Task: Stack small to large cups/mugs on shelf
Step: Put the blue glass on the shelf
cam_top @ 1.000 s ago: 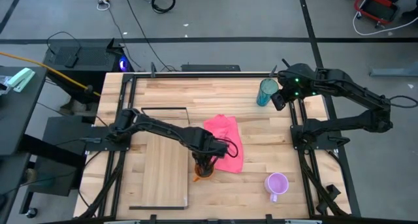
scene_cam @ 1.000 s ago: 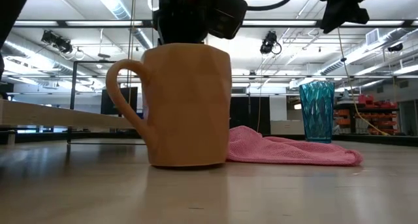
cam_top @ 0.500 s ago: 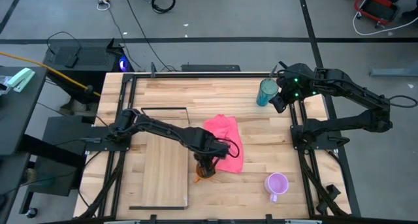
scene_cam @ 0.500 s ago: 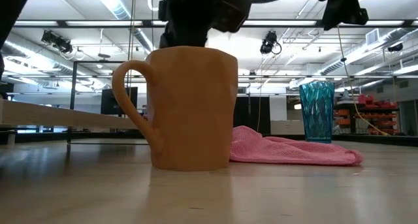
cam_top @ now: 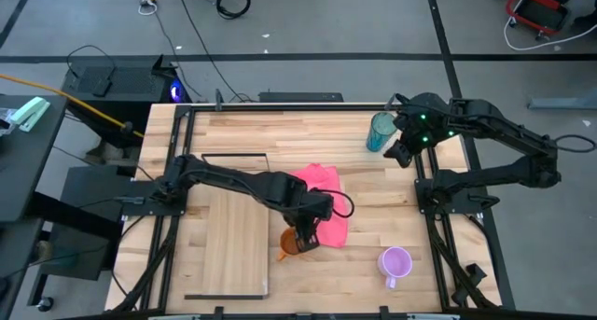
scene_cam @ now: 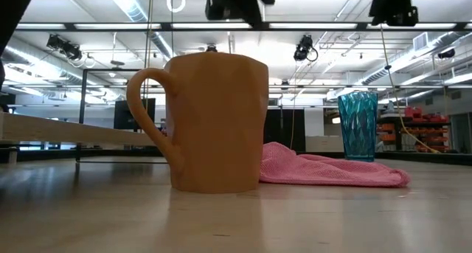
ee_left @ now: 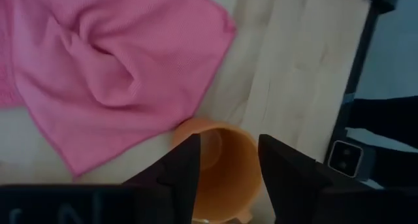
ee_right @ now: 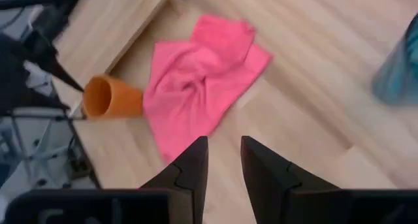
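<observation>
Release step in hand — left gripper (cam_top: 308,234) hangs just above the orange mug (cam_top: 291,243), fingers apart, nothing held. Mug stands upright on the tabletop (cam_top: 373,199) beside the shelf (cam_top: 229,245), near the front edge, not on it. Next move — lift away. Right gripper (cam_top: 399,154), empty, fingers slightly parted, waits by the teal tumbler (cam_top: 381,132).

You will find no readable text, label, brand or number anywhere in these views. Nothing on the worktop carries any lettering that you could make out either.
</observation>
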`<move>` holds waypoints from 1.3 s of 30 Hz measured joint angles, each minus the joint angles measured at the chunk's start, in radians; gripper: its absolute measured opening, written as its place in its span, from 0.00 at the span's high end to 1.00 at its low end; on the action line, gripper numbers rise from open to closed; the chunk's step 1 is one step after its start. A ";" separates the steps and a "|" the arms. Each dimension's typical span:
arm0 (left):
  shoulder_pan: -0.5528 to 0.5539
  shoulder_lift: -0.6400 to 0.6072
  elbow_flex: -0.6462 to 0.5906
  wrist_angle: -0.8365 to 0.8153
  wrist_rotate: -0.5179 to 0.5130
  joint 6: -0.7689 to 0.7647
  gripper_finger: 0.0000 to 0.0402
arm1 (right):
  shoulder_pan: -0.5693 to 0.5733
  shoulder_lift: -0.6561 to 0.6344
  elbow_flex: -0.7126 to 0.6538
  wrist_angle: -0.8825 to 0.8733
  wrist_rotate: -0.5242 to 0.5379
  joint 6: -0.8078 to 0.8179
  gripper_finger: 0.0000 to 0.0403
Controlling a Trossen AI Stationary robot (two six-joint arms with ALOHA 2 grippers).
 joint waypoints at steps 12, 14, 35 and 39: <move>0.028 -0.001 0.043 -0.209 -0.155 0.027 0.64 | 0.248 -0.075 0.000 -0.140 0.009 0.326 0.76; 0.037 -0.001 0.043 -0.232 -0.168 0.024 0.64 | 0.306 -0.084 0.000 -0.140 0.031 0.398 0.76; 0.117 -0.003 0.042 -0.243 -0.176 0.109 0.67 | 0.849 0.036 0.000 -0.137 0.324 0.820 0.76; 0.119 -0.004 0.042 -0.230 -0.176 0.116 0.66 | 0.830 0.031 0.000 -0.139 0.424 0.825 0.76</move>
